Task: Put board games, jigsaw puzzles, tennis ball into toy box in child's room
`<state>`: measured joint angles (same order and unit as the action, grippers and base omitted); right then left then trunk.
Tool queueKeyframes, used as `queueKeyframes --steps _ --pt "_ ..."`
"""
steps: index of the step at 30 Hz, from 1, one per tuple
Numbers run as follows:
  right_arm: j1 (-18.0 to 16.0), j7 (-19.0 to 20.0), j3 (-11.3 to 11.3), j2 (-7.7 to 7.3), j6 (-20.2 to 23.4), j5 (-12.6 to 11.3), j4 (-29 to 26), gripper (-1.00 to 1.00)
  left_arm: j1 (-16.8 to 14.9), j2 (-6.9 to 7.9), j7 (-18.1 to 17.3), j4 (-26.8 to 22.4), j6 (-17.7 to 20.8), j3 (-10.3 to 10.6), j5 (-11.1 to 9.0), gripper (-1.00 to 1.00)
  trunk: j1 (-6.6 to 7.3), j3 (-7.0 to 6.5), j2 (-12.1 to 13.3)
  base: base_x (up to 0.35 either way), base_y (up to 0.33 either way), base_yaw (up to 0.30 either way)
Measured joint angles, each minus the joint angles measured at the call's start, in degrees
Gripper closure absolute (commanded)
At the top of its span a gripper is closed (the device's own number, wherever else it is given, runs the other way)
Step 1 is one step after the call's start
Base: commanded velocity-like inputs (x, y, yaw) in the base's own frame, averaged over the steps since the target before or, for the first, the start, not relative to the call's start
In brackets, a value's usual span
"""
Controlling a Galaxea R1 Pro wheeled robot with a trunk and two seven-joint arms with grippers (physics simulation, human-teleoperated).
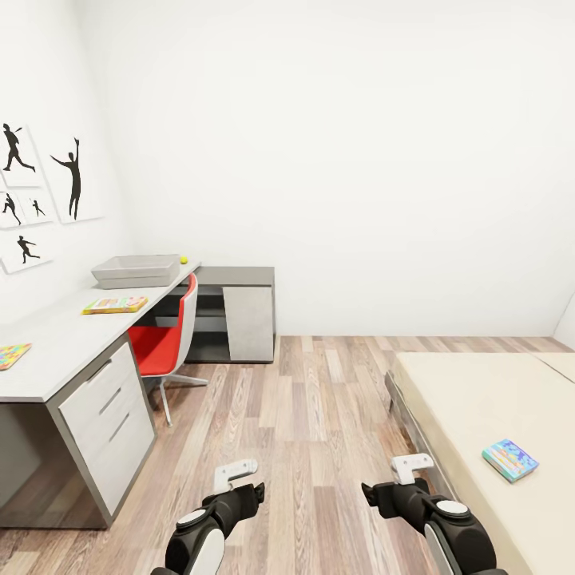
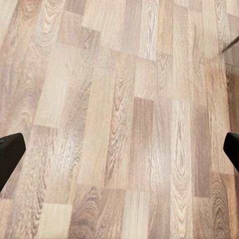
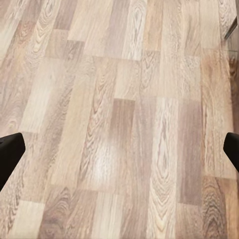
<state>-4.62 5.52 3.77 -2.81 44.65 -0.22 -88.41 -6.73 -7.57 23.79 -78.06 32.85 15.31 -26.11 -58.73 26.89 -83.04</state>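
Black arm casings with white panels, grey round caps, pale grey brackets at wrists

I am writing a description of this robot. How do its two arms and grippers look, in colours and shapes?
Both arms are black and rounded, with white shell panels and a grey round cap near the wrist. The left gripper and the right gripper each end in black, blocky, angular finger parts. In the wrist views the fingertips appear as plain black shapes at the picture edges. No cables or markings are visible.

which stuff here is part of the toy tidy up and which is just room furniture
For the job: toy box, tennis ball, board game on the table, jigsaw puzzle, blue board game on the bed.

Just there: red chair, low cabinet, wall pictures.
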Motion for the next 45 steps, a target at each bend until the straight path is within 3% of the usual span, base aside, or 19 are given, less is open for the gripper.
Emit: queueKeyframes --steps 13,45 --pt "0.0 0.1 0.0 -0.04 0.1 0.0 0.0 -1.0 0.0 0.01 0.0 0.0 0.0 0.0 0.1 -1.0 0.0 0.0 0.0 0.0 -0.095 0.0" --pt "-0.1 0.1 0.1 -0.05 0.1 0.1 0.0 -1.0 0.0 0.01 0.0 0.1 0.0 0.0 0.1 -1.0 0.0 0.0 0.0 0.0 -0.252 0.0"
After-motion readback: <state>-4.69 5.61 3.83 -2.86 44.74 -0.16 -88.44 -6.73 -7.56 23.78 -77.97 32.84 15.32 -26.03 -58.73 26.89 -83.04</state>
